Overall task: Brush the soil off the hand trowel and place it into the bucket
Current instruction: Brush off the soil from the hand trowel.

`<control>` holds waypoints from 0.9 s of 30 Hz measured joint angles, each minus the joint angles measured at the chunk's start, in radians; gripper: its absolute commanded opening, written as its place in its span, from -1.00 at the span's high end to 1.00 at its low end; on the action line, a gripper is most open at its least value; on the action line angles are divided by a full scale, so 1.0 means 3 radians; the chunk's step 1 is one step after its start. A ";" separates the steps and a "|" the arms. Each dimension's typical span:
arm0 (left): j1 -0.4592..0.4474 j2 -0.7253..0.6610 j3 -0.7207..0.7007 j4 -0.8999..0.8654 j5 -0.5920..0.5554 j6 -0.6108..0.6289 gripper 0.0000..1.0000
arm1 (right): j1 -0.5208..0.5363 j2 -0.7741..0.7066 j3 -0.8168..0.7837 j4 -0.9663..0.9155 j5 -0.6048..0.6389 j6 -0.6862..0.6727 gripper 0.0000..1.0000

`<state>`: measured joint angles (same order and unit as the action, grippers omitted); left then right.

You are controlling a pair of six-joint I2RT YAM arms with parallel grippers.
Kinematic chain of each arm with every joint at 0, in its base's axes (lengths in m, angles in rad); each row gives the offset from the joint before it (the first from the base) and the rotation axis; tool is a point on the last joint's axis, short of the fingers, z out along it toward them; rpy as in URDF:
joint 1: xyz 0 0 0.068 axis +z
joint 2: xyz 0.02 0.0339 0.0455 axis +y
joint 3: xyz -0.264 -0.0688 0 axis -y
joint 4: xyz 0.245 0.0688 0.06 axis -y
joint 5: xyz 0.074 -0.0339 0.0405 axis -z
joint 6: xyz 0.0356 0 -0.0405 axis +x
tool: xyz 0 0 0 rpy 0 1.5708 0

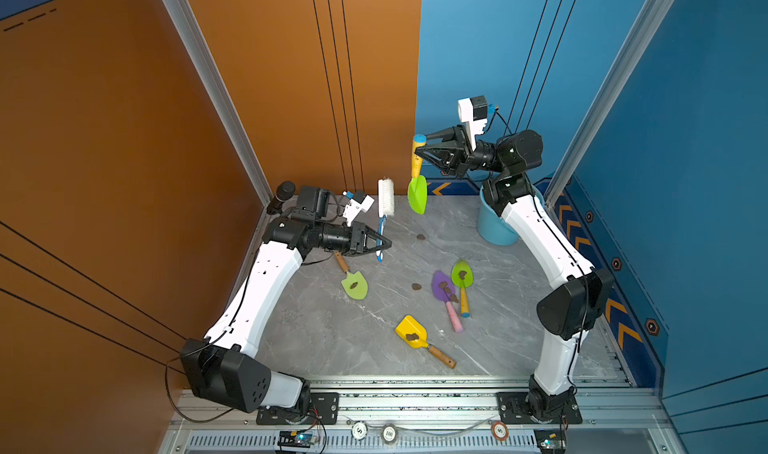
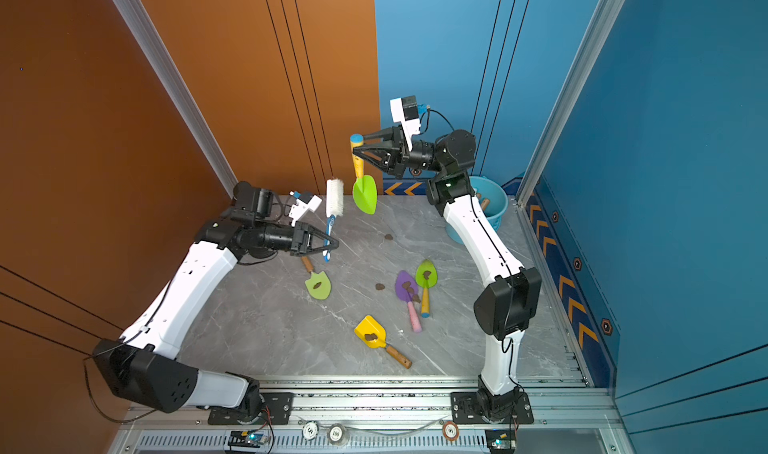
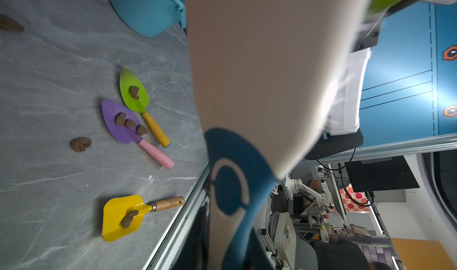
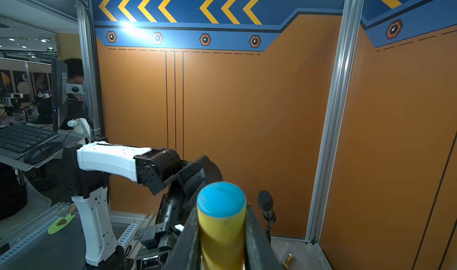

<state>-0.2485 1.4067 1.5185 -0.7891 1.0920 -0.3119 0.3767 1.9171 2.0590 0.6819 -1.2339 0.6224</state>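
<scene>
My right gripper [image 1: 418, 148] [image 4: 221, 234] is shut on the yellow, blue-capped handle of a green hand trowel [image 1: 417, 196] [image 2: 365, 194]. The trowel hangs blade down above the table's back edge, and no soil shows on the blade face in view. My left gripper [image 1: 384, 244] [image 2: 332, 244] is shut on the blue-and-white handle of a brush [image 1: 385, 196] [image 3: 259, 83], whose white bristle head points up just left of the blade, apart from it. The light-blue bucket [image 1: 494, 227] [image 2: 496, 206] stands at the back right behind the right arm. Soil lumps [image 1: 420, 236] [image 1: 416, 286] lie on the table.
On the table lie a green trowel with a wooden handle [image 1: 354, 285], a purple one with a pink handle [image 1: 442, 287], a green one with a yellow handle [image 1: 462, 274] and a yellow scoop [image 1: 411, 332], each carrying soil. Wooden handles [image 2: 484, 202] show inside the bucket.
</scene>
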 measured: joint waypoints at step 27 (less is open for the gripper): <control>-0.0768 0.0651 -0.0289 0.0042 -0.0800 0.0123 1.00 | -0.0596 0.0225 0.0286 -0.1012 0.1209 -0.0573 0.90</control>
<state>-0.4789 1.6020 1.4319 -0.7765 0.8520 -0.2749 0.1978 1.9846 2.1448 0.3782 -0.8711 0.4503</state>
